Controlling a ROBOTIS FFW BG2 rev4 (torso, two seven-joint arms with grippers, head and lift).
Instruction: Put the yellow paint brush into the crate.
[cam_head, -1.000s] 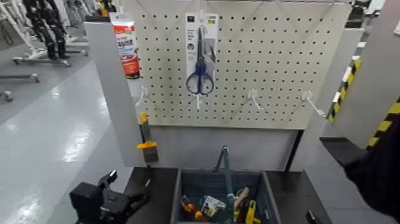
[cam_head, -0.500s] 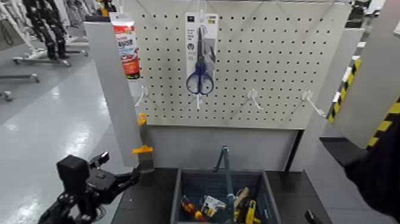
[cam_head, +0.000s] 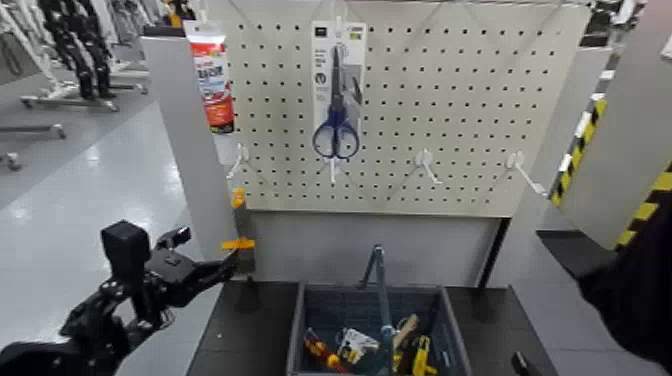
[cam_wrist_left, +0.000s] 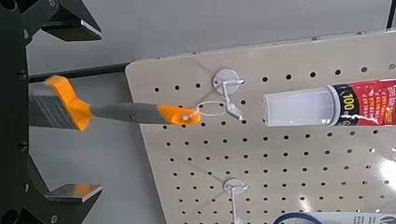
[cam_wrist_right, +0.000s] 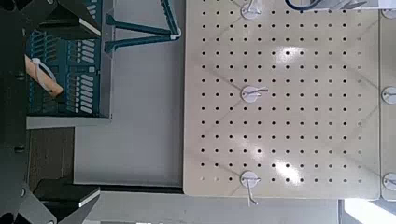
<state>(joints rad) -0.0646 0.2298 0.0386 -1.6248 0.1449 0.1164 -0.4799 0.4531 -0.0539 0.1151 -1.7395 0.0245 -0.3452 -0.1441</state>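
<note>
The task has barely begun. The yellow paint brush (cam_wrist_left: 89, 111) hangs on a pegboard hook (cam_wrist_left: 222, 103) at the left edge of the pegboard (cam_head: 440, 110). The left gripper (cam_head: 222, 267), lower left in the head view, reaches it with jaws wide, straddling the bristle end but not yet closed. The crate (cam_head: 300, 320) waits at bottom centre. Grasping, unhooking and dropping remain. The right gripper just shows at the bottom edge of the head view.

Layout: pegboard (cam_head: 420, 100) behind, crate (cam_head: 300, 330) in front, centre.
Yellow paint brush (cam_head: 240, 240) hung from hook (cam_head: 238, 160) at pegboard's lower left corner, w/ left hand (cam_head: 225, 268) just beside its lower end. Tube (cam_head: 212, 75) hung above it; scissors (cam_head: 337, 95) to the right. Crate sat below, right of brush, on desk (cam_head: 245, 330).
</note>
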